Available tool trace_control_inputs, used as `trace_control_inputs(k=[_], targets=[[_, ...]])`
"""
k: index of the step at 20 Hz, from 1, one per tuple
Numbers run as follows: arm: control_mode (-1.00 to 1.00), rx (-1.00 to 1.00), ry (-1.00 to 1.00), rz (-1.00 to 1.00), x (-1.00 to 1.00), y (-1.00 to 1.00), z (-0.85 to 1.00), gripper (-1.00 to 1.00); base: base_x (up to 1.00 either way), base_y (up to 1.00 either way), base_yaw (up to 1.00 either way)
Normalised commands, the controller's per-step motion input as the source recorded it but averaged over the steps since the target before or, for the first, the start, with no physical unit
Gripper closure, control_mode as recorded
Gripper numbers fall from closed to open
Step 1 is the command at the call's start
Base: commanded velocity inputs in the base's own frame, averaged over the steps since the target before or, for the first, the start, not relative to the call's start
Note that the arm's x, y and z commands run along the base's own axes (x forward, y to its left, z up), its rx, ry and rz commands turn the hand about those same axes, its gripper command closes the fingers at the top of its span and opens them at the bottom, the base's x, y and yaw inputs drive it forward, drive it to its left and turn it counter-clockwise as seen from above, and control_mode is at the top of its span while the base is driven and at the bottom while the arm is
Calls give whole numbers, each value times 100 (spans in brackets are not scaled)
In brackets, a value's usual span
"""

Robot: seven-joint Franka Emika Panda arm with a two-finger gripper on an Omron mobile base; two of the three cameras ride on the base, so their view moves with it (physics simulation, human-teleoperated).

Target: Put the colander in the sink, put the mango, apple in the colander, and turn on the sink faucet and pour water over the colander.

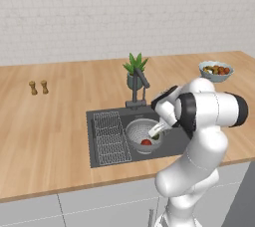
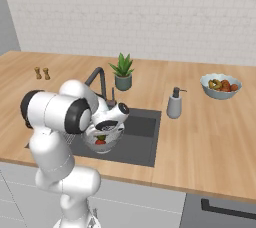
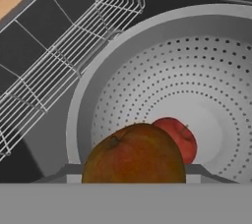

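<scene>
Hand [image 1: 155, 133] is lowered into the colander [image 1: 135, 132], closed on the mango [image 3: 134, 153], which fills the near foreground of the hand view. Colander sits in the sink [image 1: 169, 141], directly beneath the hand. Apple [image 3: 178, 137] rests on the colander floor, just beyond the mango and below it. Wire rack [image 3: 59, 66] lies beside the colander. Sink faucet [image 1: 141, 85] stands behind the hand on the table [image 1: 50, 121].

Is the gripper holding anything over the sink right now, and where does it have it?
It looks like the mango, poised over the colander where the apple lies. The fingers are visible on either side of the fruit, so the grip can be confirmed.
</scene>
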Motion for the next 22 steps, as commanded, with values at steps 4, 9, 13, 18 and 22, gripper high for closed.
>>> trace_control_inputs(k=[4,9,13,18,22], targets=[[-100,-1,0,0,6,0,-4,100,0,0,0],[-100,-3,0,0,10,0,-1,-100,0,0,0],[-100,-4,1,0,7,0,3,-100,0,0,0],[-100,0,0,0,1,0,15,-100,0,0,0],[-100,0,0,0,0,0,18,-100,0,0,0]])
